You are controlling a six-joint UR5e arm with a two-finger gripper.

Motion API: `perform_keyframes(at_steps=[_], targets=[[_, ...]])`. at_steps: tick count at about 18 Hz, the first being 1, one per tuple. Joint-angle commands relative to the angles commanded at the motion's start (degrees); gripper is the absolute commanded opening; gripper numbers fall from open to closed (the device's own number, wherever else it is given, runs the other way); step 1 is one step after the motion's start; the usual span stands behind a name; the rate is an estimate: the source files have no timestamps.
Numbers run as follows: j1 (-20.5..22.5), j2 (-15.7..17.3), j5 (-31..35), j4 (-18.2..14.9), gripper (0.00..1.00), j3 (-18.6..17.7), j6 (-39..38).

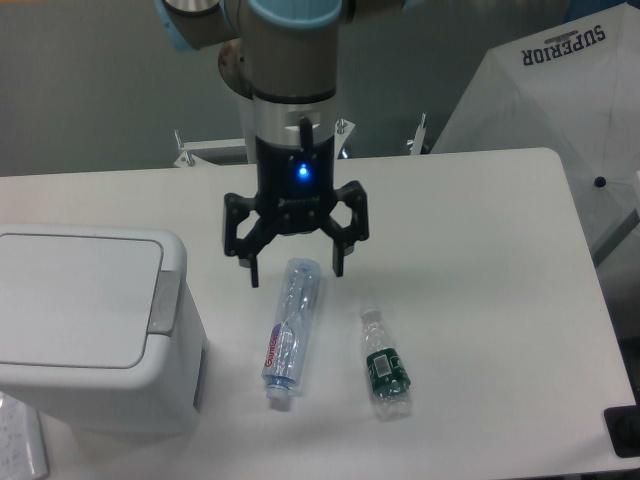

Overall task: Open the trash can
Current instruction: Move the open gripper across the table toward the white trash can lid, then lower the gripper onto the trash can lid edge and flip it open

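Note:
The trash can [90, 330] is a large white boxy bin at the left of the table, its flat lid down and a grey push-button tab [165, 300] on its right edge. My gripper [296, 272] hangs open to the right of the can, fingers spread wide, high above the table. Nothing is held between the fingers.
A clear bottle with a red-and-blue label [290, 330] lies on the table below the gripper. A smaller bottle with a dark green label [385, 365] lies to its right. A white umbrella [560, 110] leans at the far right beyond the table edge.

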Motion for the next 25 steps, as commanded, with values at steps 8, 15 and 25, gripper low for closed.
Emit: perform_keyframes(at_steps=[8, 15, 25], targets=[[-3.1, -1.1, 0.0, 2.4, 1.00, 0.0, -5.5], [-4.1, -1.4, 0.1, 2.5, 1.00, -0.6, -5.6], [-4.9, -1.4, 0.2, 2.5, 1.00, -1.5, -5.6]])
